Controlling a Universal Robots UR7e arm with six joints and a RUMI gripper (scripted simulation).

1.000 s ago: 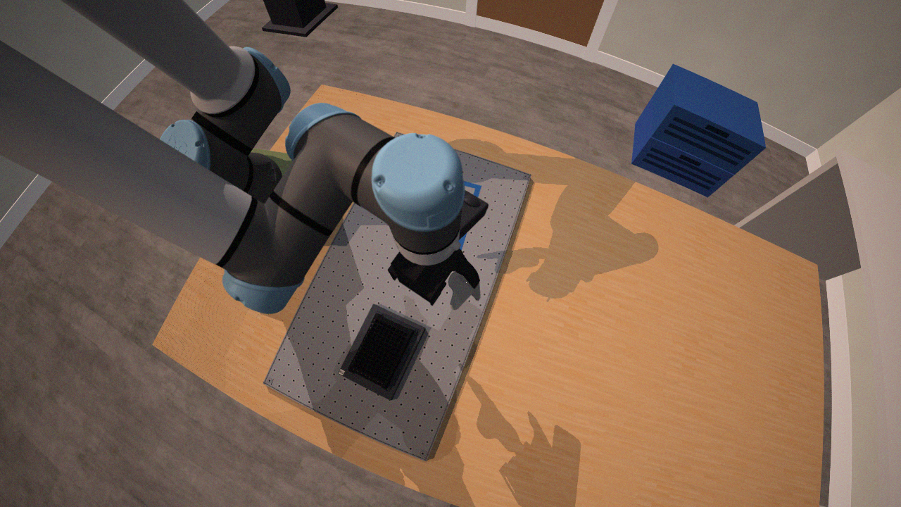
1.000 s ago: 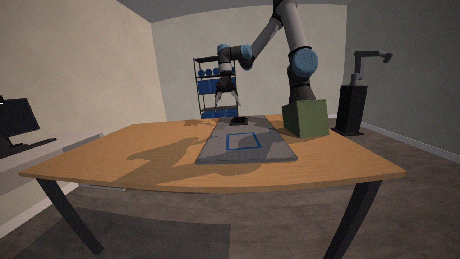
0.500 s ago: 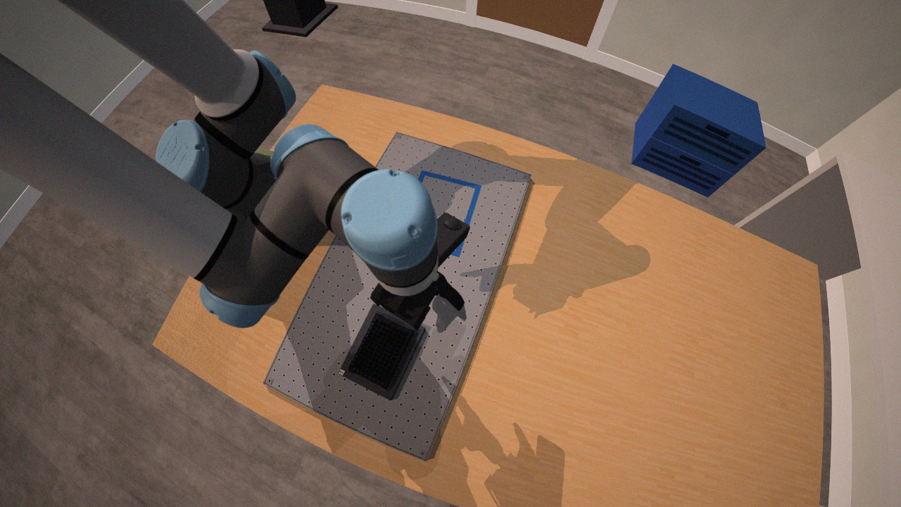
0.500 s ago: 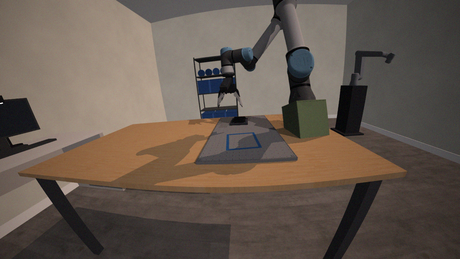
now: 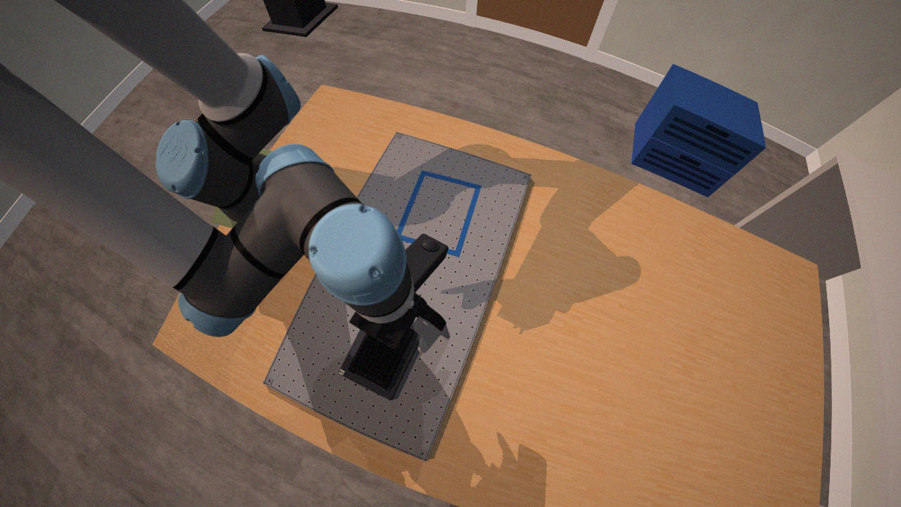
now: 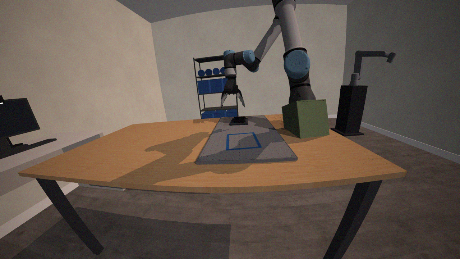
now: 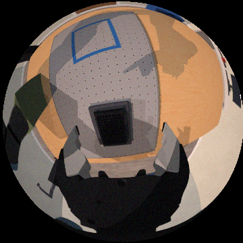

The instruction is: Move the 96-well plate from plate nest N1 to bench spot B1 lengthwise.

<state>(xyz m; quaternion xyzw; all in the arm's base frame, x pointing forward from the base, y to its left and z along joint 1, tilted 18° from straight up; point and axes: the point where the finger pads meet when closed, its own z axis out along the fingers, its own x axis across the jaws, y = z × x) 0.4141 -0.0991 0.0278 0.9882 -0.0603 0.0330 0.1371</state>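
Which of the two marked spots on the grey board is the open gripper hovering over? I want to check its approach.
The gripper hangs above the dark plate nest with its 96-well plate, not the blue taped outline.

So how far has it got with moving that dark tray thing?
Done: the open gripper hangs above the 96-well plate. In hand: nothing is gripped; the plate sits in its nest on the grey perforated board. Left: descend, grip, lift, and set the plate lengthwise inside the blue taped outline, which holds nothing.
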